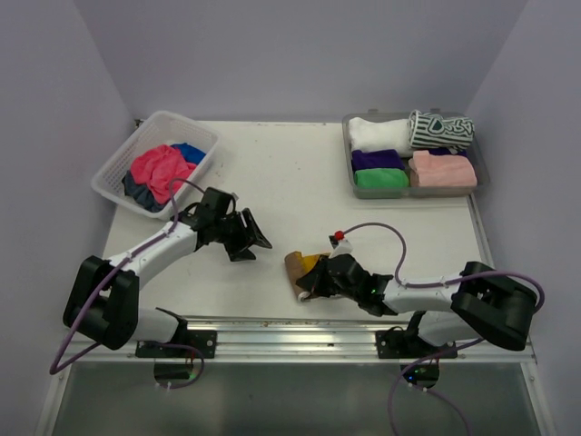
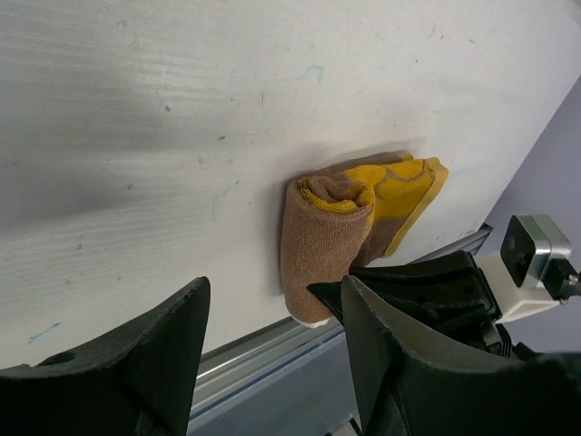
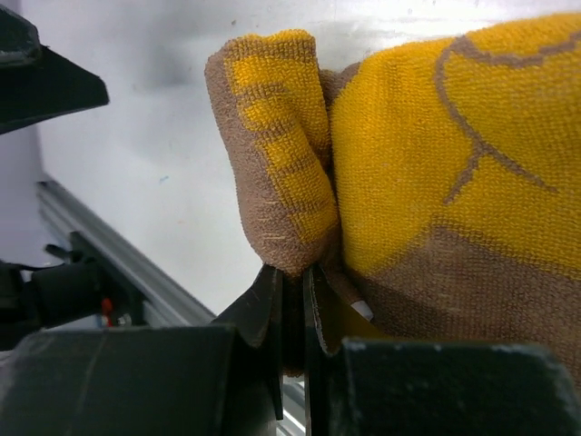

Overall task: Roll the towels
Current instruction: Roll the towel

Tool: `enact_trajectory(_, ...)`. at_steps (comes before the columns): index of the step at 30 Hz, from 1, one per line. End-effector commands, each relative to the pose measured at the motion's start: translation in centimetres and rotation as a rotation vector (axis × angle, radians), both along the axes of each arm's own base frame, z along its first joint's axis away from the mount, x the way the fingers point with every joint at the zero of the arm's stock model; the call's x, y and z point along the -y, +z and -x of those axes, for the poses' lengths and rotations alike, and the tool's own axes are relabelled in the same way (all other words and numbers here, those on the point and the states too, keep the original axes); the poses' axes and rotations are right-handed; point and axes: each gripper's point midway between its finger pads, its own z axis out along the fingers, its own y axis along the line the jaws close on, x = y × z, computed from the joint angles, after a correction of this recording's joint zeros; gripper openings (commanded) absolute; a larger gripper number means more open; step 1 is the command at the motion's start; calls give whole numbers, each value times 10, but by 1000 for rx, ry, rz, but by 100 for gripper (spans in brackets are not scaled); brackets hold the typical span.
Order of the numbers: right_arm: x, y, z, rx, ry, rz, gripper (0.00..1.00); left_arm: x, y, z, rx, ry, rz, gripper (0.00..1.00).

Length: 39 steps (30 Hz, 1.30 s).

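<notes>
Right wrist view gives you the key fact: the right claw (image 3: 292, 313) is clamped on the brown edge of the yellow-and-brown towel (image 3: 436, 163), its 2 fingers (image 3: 263, 307) pinched together with only cloth between them. The towel fills the frame just beyond the fingertips, partly rolled, with a folded lobe standing to the left of the pinch.

From the top external view, that towel lies on the counter (image 1: 300, 182) near the front edge, between your 2 arms and closer to the right one. Its rolled brown part looks to run roughly near-to-far. The right claw comes at it from the right and grips toward the near end. So the roll's long axis sits across the claw's reach, and I judge that any more rolling would go sideways, toward the right.

The left claw (image 1: 243, 234) is spread apart and holds nothing. It sits to the left of the towel, apart from it and pointed its way. The left wrist view shows the roll ahead of it, beyond the parted fingers. It is the farther of the 2, so I judge the next move belongs to your right arm.

Several rolled towels (image 1: 381, 134) sit in the grey tray (image 1: 349, 173) at the far right. A pink towel (image 1: 156, 168) and a blue towel (image 1: 189, 151) lie heaped in the white lattice basket (image 1: 201, 165) at the far left.
</notes>
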Motion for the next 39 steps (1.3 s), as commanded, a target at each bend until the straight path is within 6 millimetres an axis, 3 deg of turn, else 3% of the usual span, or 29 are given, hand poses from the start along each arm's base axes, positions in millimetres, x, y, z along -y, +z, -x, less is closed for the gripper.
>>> enact_trajectory(1, -9, 3, 18, -93, 28, -149, 0, 15, 7, 4, 46, -88, 29, 63)
enact_trajectory(8, 5, -14, 28, -162, -20, -196, 0, 50, 5, 12, 62, -244, 83, 76)
enact_trajectory(17, 1, -17, 31, -181, -3, -268, 0, 76, -31, 31, -36, -346, 92, 71)
enact_trajectory(18, 3, -26, 34, -202, -2, -255, 0, 77, -37, 32, -46, -350, 84, 70)
enact_trajectory(19, -2, -18, 32, -184, 5, -302, 0, 78, -39, 32, -50, -349, 82, 68)
enact_trajectory(21, 1, -34, 36, -231, -3, -291, 0, 80, -44, 33, -62, -354, 75, 63)
enact_trajectory(23, -5, -28, 35, -227, 2, -350, 0, 81, -46, 33, -66, -352, 67, 56)
enact_trajectory(24, -2, -42, 39, -257, -2, -326, 0, 82, -48, 34, -71, -355, 65, 52)
enact_trajectory(26, -9, -30, 36, -242, 5, -411, 0, 83, -51, 33, -78, -346, 58, 40)
enact_trajectory(30, -13, -40, 39, -275, 16, -407, 0, 83, -52, 32, -88, -330, 47, 16)
enact_trajectory(31, -15, -35, 38, -263, 24, -416, 2, 82, -53, 32, -91, -329, 42, 4)
enact_trajectory(32, -15, -34, 37, -252, 30, -414, 6, 81, -53, 31, -87, -323, 34, 0)
enact_trajectory(33, -15, -33, 37, -247, 33, -409, 16, 78, -54, 31, -95, -312, 22, 0)
enact_trajectory(35, -16, -33, 36, -239, 42, -379, 25, 75, -54, 31, -92, -295, 1, 0)
enact_trajectory(36, -17, -31, 35, -233, 43, -371, 34, 72, -54, 31, -100, -284, -11, 0)
enact_trajectory(37, -15, -40, 36, -255, 38, -319, 39, 70, -55, 31, -103, -274, -24, 0)
enact_trajectory(39, -19, -25, 32, -202, 63, -301, 48, 58, -58, 32, -115, -243, -67, 0)
